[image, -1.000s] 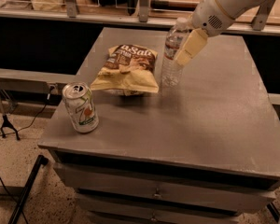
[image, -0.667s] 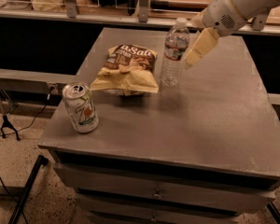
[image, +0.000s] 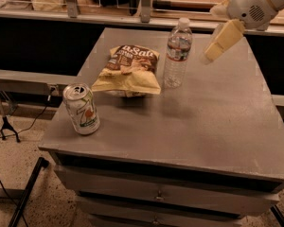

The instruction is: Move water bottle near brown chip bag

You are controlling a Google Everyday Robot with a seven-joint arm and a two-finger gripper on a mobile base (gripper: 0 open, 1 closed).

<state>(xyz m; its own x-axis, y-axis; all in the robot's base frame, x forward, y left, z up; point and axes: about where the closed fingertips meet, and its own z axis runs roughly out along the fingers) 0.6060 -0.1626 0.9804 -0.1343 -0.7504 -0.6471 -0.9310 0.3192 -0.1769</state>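
Fingers [image: 226, 33]: mine are spread, grasping nothing
Gripper [image: 217, 40]: raised to the right of the water bottle [image: 177, 53], apart from it
Water bottle: upright on the table [image: 203, 122]
Brown chip bag [image: 128, 70]: just left of the water bottle
Soda can [image: 81, 109]: well left of it, nearer the front edge

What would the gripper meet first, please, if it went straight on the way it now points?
Probably the table just right of the bottle; the gripper hangs raised at the upper right, angled down-left. Depth is unclear, so it might clip the bottle's lower part instead.
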